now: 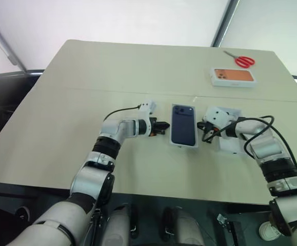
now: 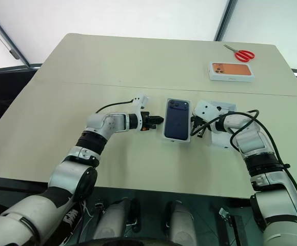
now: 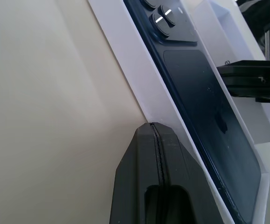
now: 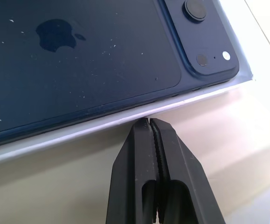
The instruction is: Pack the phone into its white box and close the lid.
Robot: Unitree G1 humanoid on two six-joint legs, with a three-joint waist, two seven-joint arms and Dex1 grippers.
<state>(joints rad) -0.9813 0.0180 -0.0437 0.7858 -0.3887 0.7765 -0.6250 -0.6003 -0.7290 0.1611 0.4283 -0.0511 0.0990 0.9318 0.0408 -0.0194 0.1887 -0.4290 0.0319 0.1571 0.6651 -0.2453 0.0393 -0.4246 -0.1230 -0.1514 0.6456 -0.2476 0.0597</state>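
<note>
The phone (image 1: 183,125) is lying back-up in the white box (image 1: 183,145) mid-surface (image 1: 61,118). Left hand (image 1: 164,126) and right hand (image 1: 205,125), both pressed together, are flanking the box's long sides.

From the head we are looking forward and down over the counter (image 1: 138,72). Each wrist camera is sitting close behind its end effector, facing the phone (image 4: 79,60) from opposite sides; all views are sharing it.

The phone (image 4: 79,60) looks shiny and smooth like glass, beside the right gripper (image 4: 149,122). Its white box (image 3: 144,88) looks like matt card. The table (image 1: 86,82) is dull and smooth.
</note>
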